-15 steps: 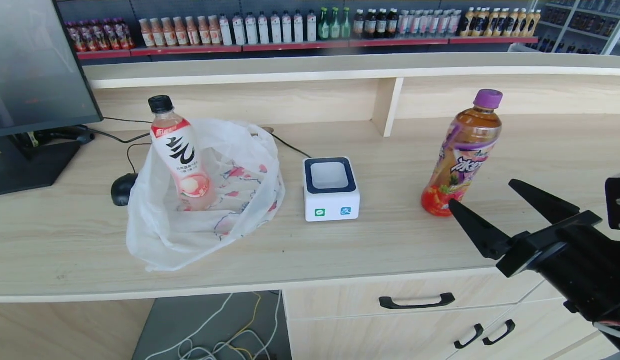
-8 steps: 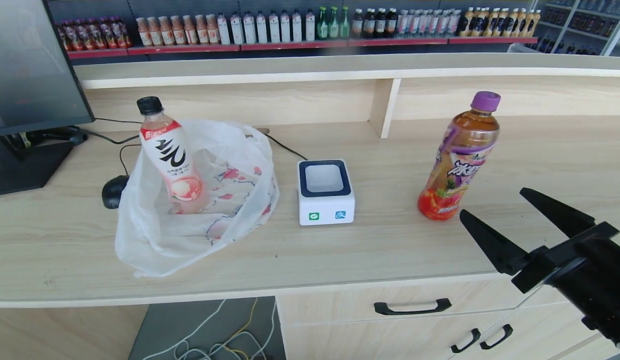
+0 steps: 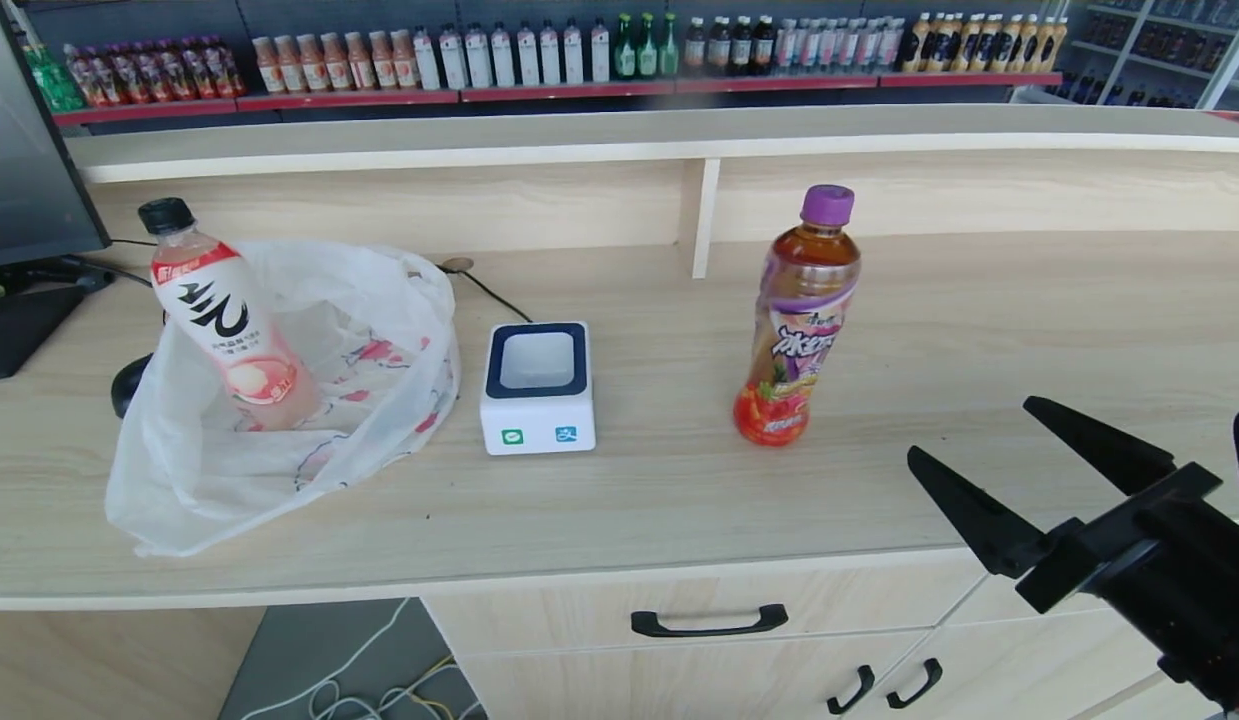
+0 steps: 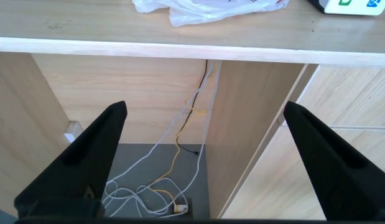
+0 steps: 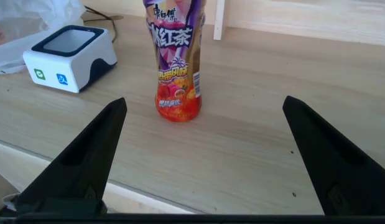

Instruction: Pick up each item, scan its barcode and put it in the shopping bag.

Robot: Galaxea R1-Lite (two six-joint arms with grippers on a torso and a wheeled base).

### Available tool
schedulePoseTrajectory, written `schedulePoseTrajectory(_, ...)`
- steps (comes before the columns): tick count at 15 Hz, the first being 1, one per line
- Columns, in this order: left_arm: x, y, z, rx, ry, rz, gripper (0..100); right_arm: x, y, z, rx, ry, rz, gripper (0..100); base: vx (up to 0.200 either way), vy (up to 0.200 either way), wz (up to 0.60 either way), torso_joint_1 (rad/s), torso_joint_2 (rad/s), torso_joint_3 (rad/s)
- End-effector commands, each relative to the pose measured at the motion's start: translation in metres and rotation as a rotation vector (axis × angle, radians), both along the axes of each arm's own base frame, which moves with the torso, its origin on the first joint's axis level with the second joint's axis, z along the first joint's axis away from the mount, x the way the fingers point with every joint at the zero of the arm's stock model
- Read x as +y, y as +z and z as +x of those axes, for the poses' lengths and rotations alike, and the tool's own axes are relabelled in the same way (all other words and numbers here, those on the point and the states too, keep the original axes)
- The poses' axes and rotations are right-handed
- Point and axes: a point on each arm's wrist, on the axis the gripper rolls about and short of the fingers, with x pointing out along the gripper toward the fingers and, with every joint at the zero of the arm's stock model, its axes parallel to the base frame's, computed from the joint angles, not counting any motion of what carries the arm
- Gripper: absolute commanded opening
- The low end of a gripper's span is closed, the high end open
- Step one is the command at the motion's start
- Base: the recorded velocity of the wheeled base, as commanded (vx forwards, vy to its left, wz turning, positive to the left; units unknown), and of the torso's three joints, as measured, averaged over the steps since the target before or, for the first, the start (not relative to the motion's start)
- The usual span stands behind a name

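The wooden surface (image 3: 879, 330) carries everything. On its left part lies the white shopping bag (image 3: 209, 480), and a pink bottle (image 3: 224, 320) already stands inside it, so the step in hand seems to be picking up the second item. The right gripper (image 3: 971, 429) hangs near the front edge, jaws released and empty, pointing toward the tea bottle (image 3: 799, 320). This bottle stands upright to the right of the scanner (image 3: 537, 385), apart from the jaws. The left gripper (image 4: 206, 107) is below the surface edge, jaws also spread and empty. Next, I think, the right jaws must go around the tea bottle's body and close without tipping it.
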Motion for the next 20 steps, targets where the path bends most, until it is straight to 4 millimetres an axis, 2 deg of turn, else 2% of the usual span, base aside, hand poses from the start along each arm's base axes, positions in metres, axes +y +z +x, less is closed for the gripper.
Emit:
schedulePoseTrajectory(1, 0.0, 0.0, 0.0, 0.0, 0.0, 0.001, 100, 0.008, -0.001, 0.009, 0.01, 0.011, -0.009, 100, 0.0, 0.0, 0.0, 0.0, 0.0, 0.0)
schedulePoseTrajectory(5, 0.0, 0.0, 0.0, -0.001, 0.0, 0.002, 100, 0.031, 0.003, 0.03, 0.01, 0.038, -0.003, 100, 0.0, 0.0, 0.0, 0.0, 0.0, 0.0)
schedulePoseTrajectory(11, 0.0, 0.0, 0.0, -0.001, 0.0, 0.002, 100, 0.038, -0.005, 0.045, 0.042, 0.006, -0.017, 100, 0.0, 0.0, 0.0, 0.0, 0.0, 0.0)
schedulePoseTrajectory(14, 0.0, 0.0, 0.0, -0.001, 0.0, 0.002, 100, 0.04, -0.001, 0.051, 0.026, -0.018, -0.006, 100, 0.0, 0.0, 0.0, 0.0, 0.0, 0.0)
schedulePoseTrajectory(20, 0.0, 0.0, 0.0, -0.001, 0.0, 0.002, 100, 0.056, 0.006, 0.069, -0.006, -0.005, 0.011, 100, 0.0, 0.0, 0.0, 0.0, 0.0, 0.0)
